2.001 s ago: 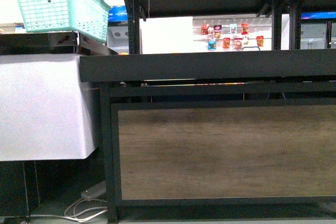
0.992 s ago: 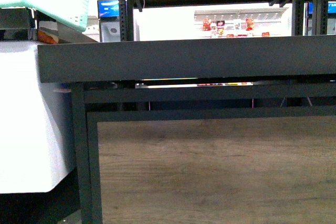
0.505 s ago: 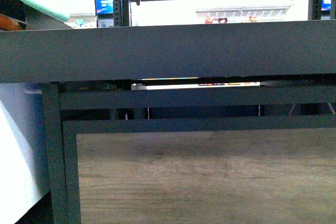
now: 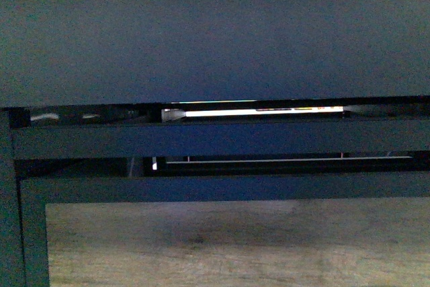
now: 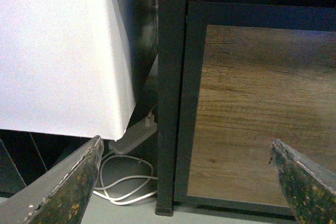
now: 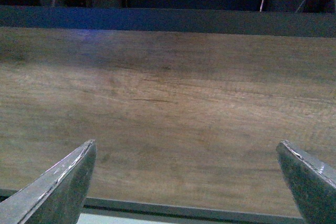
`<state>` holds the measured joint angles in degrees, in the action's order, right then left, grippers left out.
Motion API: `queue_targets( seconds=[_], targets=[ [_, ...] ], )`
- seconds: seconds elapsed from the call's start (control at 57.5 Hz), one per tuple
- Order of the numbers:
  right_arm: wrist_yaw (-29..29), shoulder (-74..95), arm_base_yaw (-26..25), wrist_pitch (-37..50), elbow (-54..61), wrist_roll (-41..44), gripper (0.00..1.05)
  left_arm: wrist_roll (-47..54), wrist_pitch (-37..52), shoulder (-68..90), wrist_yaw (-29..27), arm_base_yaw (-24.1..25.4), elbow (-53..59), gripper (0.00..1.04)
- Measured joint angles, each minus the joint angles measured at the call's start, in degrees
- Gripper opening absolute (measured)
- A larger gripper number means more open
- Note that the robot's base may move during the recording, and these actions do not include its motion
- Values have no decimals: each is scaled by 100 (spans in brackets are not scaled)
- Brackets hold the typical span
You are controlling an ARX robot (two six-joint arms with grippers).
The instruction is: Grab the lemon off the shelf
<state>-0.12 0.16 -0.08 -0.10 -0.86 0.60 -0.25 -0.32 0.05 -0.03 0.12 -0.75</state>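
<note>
The shelf fills the front view: its black raised rim [image 4: 215,45] spans the upper half and its wood-grain front panel [image 4: 235,247] the bottom. The lemon is out of view; the tray top is hidden behind the rim. My left gripper [image 5: 186,174] is open and empty, facing the shelf's black corner post [image 5: 170,103] and wood panel [image 5: 252,108]. My right gripper [image 6: 186,174] is open and empty, facing the wood panel [image 6: 168,114] low down. Neither arm shows in the front view.
A white cloth-covered counter [image 5: 58,51] stands beside the shelf's corner post. A white power strip [image 5: 134,136] and coiled white cable [image 5: 123,182] lie on the floor beneath it. Black crossbars [image 4: 215,140] run under the rim.
The front view has closed in on the shelf: its rim has grown to fill the upper frame, and most of the green basket, the white counter and lit store racks have left view.
</note>
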Motion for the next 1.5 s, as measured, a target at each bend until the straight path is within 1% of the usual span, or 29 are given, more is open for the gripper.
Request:
queue_targets(
  seconds=[1.497],
  targets=[
    [9,-2,0,0,0,0,102,4,0,0,2,0,0,97]
  ],
)
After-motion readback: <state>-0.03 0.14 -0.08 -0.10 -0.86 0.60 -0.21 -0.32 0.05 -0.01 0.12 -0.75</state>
